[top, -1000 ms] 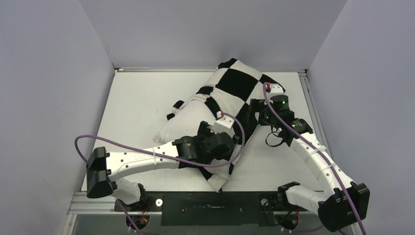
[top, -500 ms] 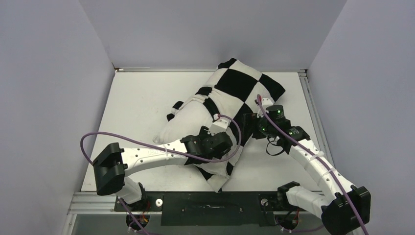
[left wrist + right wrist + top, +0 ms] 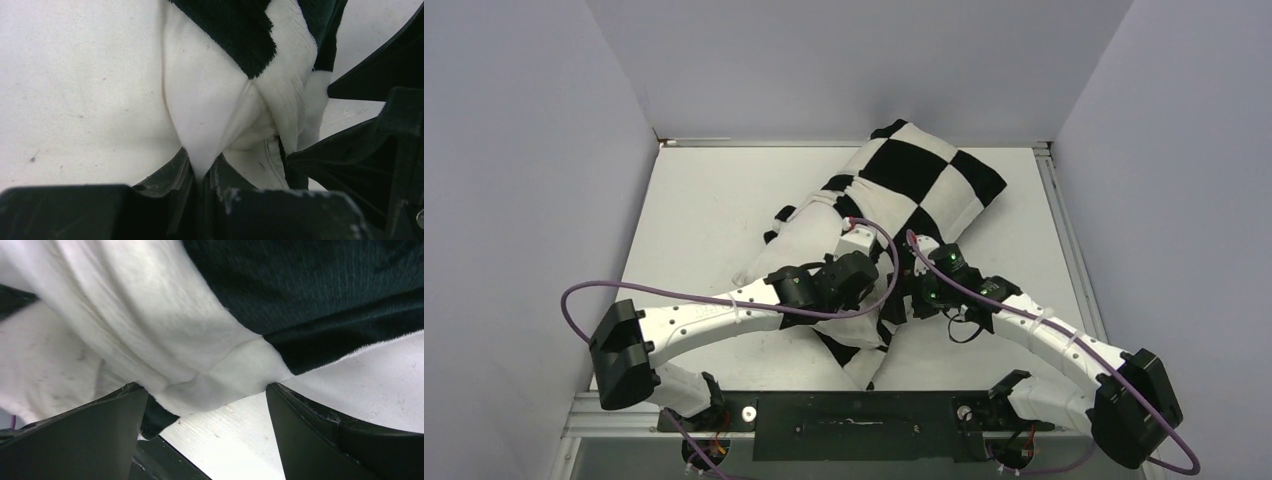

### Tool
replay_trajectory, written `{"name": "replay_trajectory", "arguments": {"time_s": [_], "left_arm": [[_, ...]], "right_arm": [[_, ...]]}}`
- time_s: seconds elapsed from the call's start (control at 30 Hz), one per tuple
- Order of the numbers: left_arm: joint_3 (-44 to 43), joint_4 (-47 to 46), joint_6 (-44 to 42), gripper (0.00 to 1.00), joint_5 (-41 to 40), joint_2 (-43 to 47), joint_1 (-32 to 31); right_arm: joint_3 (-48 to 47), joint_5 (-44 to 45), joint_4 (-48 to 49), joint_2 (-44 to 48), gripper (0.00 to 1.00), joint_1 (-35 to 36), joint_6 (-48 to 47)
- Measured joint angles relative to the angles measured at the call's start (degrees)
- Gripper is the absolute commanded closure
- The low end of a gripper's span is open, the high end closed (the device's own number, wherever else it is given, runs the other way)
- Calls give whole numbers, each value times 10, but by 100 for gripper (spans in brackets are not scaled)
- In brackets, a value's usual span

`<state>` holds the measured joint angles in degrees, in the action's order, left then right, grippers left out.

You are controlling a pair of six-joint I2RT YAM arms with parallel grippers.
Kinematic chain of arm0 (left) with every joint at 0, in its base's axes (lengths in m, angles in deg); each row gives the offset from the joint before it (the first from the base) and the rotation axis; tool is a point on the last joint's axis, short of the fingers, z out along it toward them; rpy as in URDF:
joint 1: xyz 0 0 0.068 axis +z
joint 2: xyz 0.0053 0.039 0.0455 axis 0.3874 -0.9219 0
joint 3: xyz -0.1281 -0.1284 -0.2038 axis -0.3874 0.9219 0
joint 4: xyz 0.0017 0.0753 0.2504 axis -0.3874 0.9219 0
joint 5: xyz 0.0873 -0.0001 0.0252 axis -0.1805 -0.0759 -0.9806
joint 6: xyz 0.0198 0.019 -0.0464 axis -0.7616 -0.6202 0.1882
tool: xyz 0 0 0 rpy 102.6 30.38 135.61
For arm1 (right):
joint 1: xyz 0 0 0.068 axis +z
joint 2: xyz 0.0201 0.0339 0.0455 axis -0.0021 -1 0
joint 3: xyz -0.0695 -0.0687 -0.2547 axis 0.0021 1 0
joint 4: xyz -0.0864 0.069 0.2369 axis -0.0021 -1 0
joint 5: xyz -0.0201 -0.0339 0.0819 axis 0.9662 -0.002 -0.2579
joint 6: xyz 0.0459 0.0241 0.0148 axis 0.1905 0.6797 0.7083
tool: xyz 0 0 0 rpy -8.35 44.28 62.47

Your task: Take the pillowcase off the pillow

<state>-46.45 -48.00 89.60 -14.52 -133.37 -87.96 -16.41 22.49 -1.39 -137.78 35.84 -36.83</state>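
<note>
The black-and-white checkered pillowcase [image 3: 924, 180] still covers the far right end of the pillow and hangs loose at the near corner. The plain white pillow [image 3: 804, 240] bulges out of it toward the left. My left gripper [image 3: 874, 292] is at the near middle of the bundle. In the left wrist view it [image 3: 202, 172] is shut on a pinch of the pillow's smooth white fabric [image 3: 200, 110], beside the plush pillowcase [image 3: 235, 30]. My right gripper [image 3: 904, 303] sits just right of it. Its jaws [image 3: 205, 390] stand open, with the pillowcase's white hem [image 3: 215, 382] lying between the fingers [image 3: 320, 435].
The white table [image 3: 694, 200] is boxed in by grey walls on the left, back and right. A black rail [image 3: 854, 425] runs along the near edge by the arm bases. Purple cables [image 3: 584, 295] loop off both arms.
My left gripper has shut on the pillow's white fabric. The right arm has swung from the far right of the pillowcase toward the near middle, next to the left gripper.
</note>
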Motion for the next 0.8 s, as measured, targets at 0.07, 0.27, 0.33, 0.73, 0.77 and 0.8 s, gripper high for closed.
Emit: {"name": "replay_trajectory", "arguments": {"time_s": [0.07, 0.27, 0.33, 0.73, 0.77, 0.8], "left_arm": [[0, 5, -4, 100, 6, 12, 8], [-2, 26, -18, 100, 18, 40, 28], [-4, 32, -22, 100, 23, 47, 33], [-6, 51, -29, 100, 45, 73, 52], [-6, 52, -30, 100, 45, 75, 53], [-6, 55, -30, 100, 47, 77, 55]], "right_arm": [[4, 0, 5, -3, 13, 1, 0], [6, 16, 29, -30, 22, 4, -3], [6, 20, 39, -48, 23, 4, -3], [-12, -22, 112, -124, 90, 9, 2], [-15, -22, 115, -128, 94, 9, -1], [-18, -20, 115, -132, 95, 8, -2]]}}
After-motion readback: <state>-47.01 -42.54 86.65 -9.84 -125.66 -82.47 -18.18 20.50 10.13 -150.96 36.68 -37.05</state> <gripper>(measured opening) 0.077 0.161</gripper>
